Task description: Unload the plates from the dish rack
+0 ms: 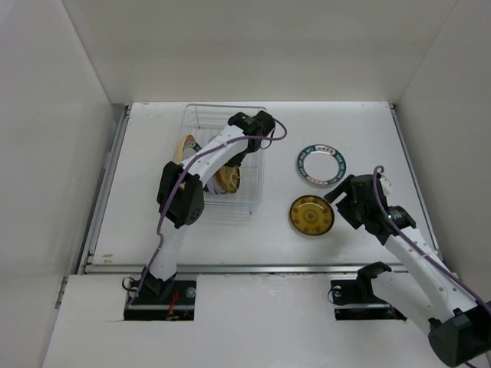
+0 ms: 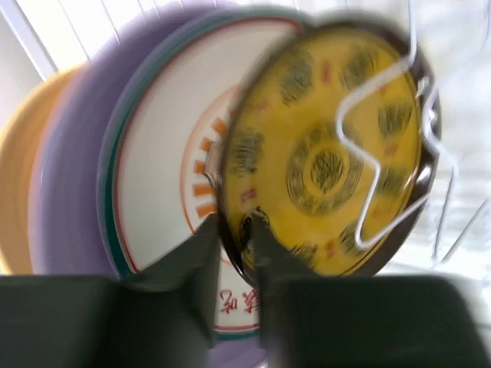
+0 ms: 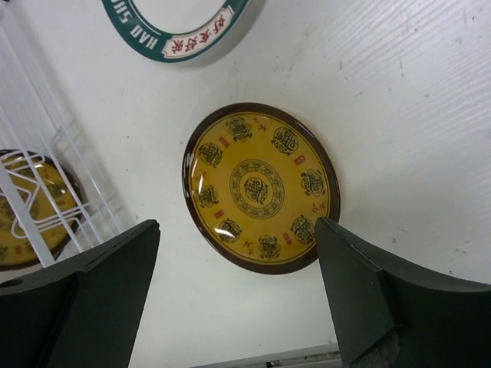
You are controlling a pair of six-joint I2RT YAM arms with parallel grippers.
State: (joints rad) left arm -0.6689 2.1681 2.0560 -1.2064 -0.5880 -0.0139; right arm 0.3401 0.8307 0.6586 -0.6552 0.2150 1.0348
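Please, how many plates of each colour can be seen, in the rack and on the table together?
Gold patterned plate: 2
Green-rimmed white plate: 1
White plate with red marks: 1
Lavender plate: 1
Pale yellow plate: 1
Total: 6

arms (image 1: pixel 222 147): white, black joints | cables (image 1: pixel 159 226): purple | pincer fingers (image 3: pixel 92 299): dark grey

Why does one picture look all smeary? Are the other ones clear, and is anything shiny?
Left wrist view: blurry all over, so the yellow plate in the rack has fuzzy edges and smeared patterns. Right wrist view: sharp, with small white glints on the yellow plate on the table near its left rim. Top view: clear and evenly lit, with only soft shadows.
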